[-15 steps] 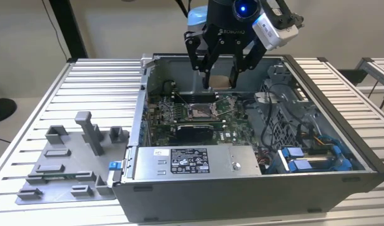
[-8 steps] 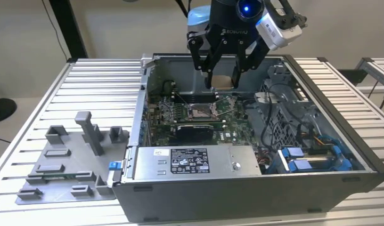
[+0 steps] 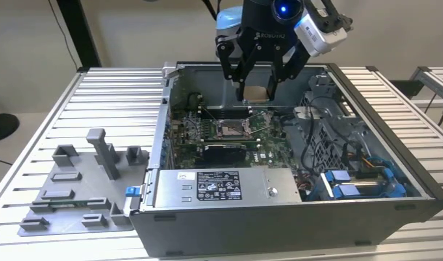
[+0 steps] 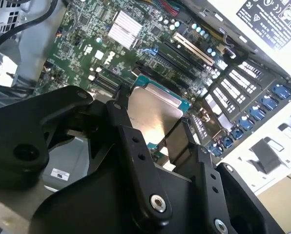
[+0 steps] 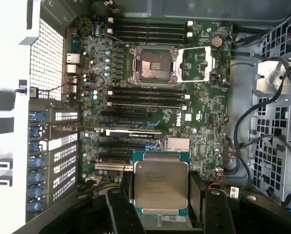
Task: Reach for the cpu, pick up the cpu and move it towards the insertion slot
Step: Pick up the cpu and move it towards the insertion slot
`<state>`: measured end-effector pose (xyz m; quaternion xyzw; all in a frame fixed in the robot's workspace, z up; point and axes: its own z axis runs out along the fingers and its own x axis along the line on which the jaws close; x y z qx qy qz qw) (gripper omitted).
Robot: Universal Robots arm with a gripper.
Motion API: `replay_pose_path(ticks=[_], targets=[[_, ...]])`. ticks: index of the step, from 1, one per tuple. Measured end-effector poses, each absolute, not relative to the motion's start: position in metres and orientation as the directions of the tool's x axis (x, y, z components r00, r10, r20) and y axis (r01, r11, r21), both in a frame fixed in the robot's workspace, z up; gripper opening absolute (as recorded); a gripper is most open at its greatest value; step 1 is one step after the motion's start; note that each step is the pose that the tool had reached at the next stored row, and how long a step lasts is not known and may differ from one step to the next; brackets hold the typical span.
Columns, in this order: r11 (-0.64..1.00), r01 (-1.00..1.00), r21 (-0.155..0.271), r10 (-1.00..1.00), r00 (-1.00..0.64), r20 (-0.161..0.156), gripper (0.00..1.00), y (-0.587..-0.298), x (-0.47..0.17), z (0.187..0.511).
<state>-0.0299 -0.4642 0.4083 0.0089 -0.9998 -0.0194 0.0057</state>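
My gripper (image 3: pixel 256 97) hangs over the back of the open computer case, shut on the cpu (image 3: pixel 256 93), a flat square chip with a silvery top. In both wrist views the cpu (image 5: pixel 160 183) (image 4: pixel 153 109) sits level between the two black fingers (image 5: pixel 120 207), held by opposite edges. The insertion slot (image 3: pixel 232 128) lies on the green board below and in front of the chip, its metal frame folded open. In the first wrist view the insertion slot (image 5: pixel 153 65) shows a dark centre, well apart from the chip.
The case walls (image 3: pixel 163 109) surround the board. A power supply (image 3: pixel 225 186) lies at the front, blue drive bays (image 3: pixel 355 185) and cables (image 3: pixel 330 117) on the exterior view's right. A grey fixture plate (image 3: pixel 76 185) rests on the slatted table left of the case.
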Motion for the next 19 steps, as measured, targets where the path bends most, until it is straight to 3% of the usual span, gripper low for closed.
replay_pose_path(ticks=[19], targets=[[0.999, -0.017, 0.039, -0.018, -1.000, 0.011, 0.00, -0.443, -0.030, 0.408]])
